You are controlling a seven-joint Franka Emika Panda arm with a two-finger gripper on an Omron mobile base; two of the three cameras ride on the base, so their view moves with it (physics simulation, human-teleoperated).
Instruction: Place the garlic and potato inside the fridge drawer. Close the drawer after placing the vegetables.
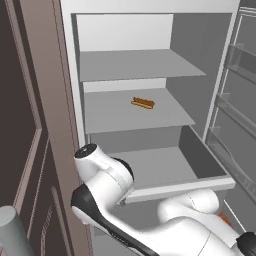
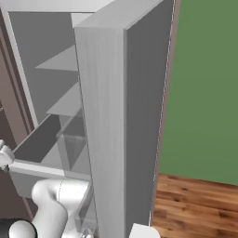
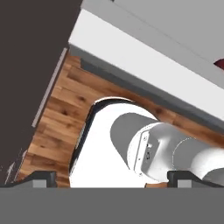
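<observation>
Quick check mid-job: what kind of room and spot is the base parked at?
Most likely a kitchen, facing an open fridge: grey shelves, a pulled-out fridge drawer, door racks, and a wooden floor.

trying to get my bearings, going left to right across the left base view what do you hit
dark brown cabinet panel → fridge's white side wall → orange-brown item on the middle shelf, with the open fridge drawer below → fridge door racks
</observation>
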